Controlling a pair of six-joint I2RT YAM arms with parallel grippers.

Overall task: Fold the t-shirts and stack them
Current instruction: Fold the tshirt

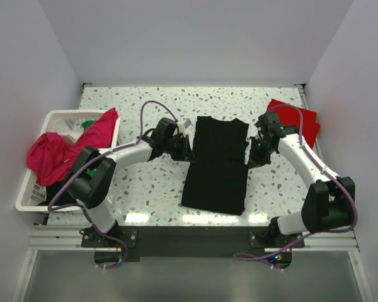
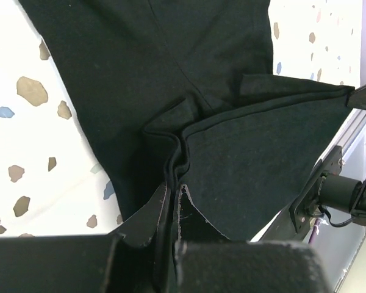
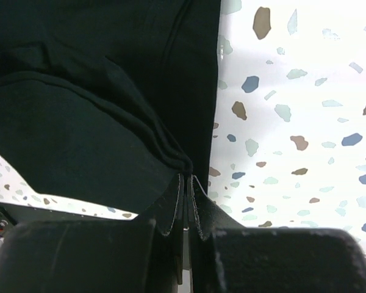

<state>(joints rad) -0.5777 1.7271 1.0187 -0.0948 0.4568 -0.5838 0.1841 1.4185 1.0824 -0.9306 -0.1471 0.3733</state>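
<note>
A large black t-shirt [image 1: 215, 165] lies lengthwise in the middle of the table, its sides folded in. My left gripper [image 1: 188, 150] is shut on its left edge about halfway down; in the left wrist view the bunched black cloth [image 2: 171, 152] runs into the closed jaws of the left gripper [image 2: 174, 186]. My right gripper [image 1: 249, 156] is shut on the right edge; the right wrist view shows the gathered black hem [image 3: 171, 149] pinched by the right gripper [image 3: 188, 178]. A red t-shirt [image 1: 299, 119] lies at the back right. A magenta-pink t-shirt [image 1: 66, 148] drapes over the basket.
A white slatted laundry basket [image 1: 34, 189] stands at the left edge with a bit of green cloth [image 1: 87, 123] at its back. White walls close in the table on three sides. Speckled tabletop [image 1: 145, 189] shows on both sides of the black shirt.
</note>
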